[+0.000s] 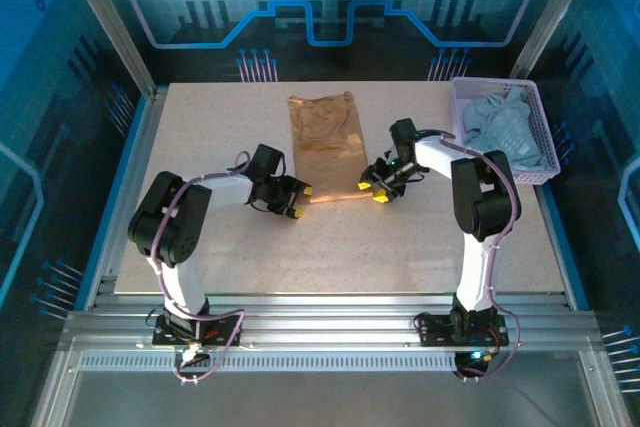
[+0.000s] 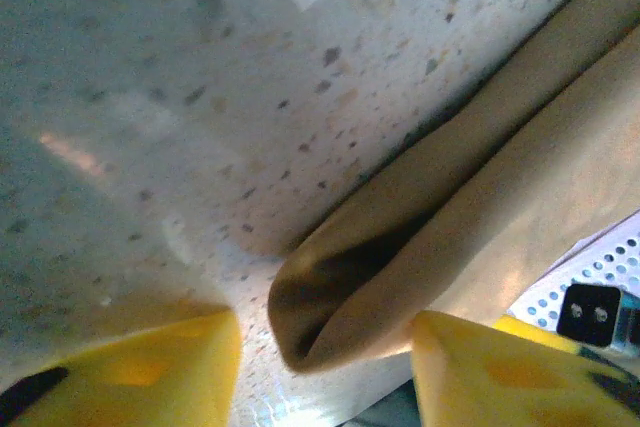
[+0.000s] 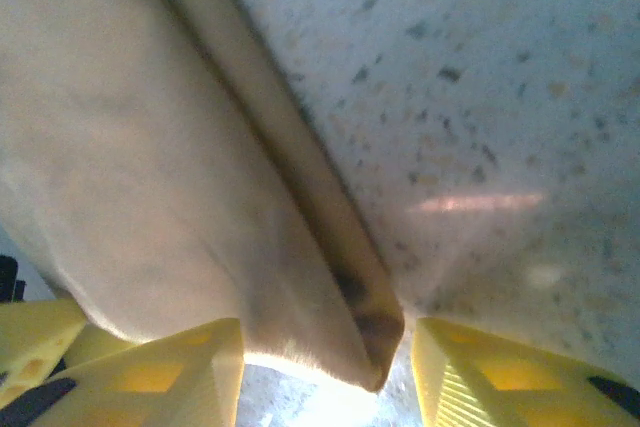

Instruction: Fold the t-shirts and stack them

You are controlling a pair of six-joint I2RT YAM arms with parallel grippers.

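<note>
The table (image 1: 400, 247) takes up the middle of the overhead view. At its centre, slightly up, the tan shirt (image 1: 324, 142) lies folded into a long strip, with its near hem towards the arms. The basket (image 1: 470, 97) at upper right holds the grey-blue shirt (image 1: 500, 127). The left gripper (image 1: 297, 199) and right gripper (image 1: 378, 187) sit at the hem's two corners. In each wrist view the yellow fingers (image 2: 150, 367) stand part open astride a corner, gripping nothing yet. This looks like the start of the crosswise fold. The next move calls for pinching both corners, then carrying the hem evenly up over the strip.
</note>
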